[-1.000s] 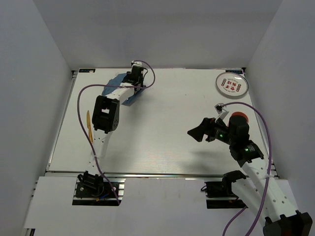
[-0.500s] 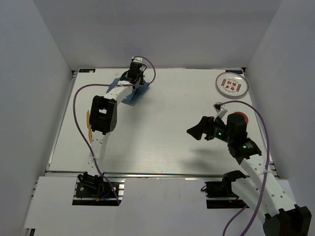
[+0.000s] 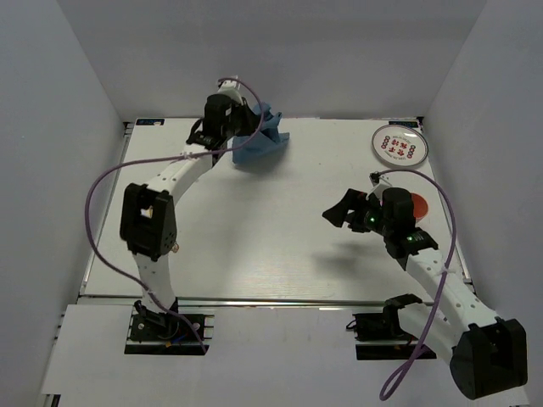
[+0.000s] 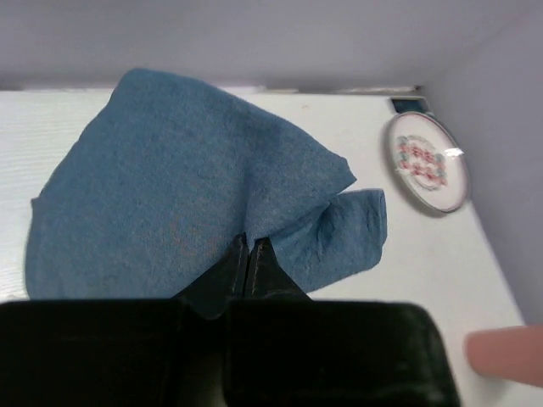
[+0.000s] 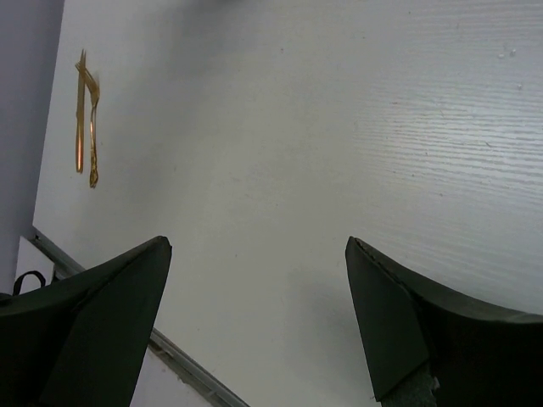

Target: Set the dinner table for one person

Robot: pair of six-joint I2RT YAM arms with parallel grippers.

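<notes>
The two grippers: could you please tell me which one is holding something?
The left gripper, pinched shut on the blue cloth placemat; the right gripper hangs open and empty over the dinner table.

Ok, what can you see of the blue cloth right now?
The cloth is plain mid-blue fabric, soft and matte, with no print. It is bunched and folded rather than flat, and in the left wrist view one corner flops out to the right. The left pincer is shut on a fold near its edge. It is at the far edge of the table, left of centre. I cannot tell whether its lower part touches the tabletop.
</notes>
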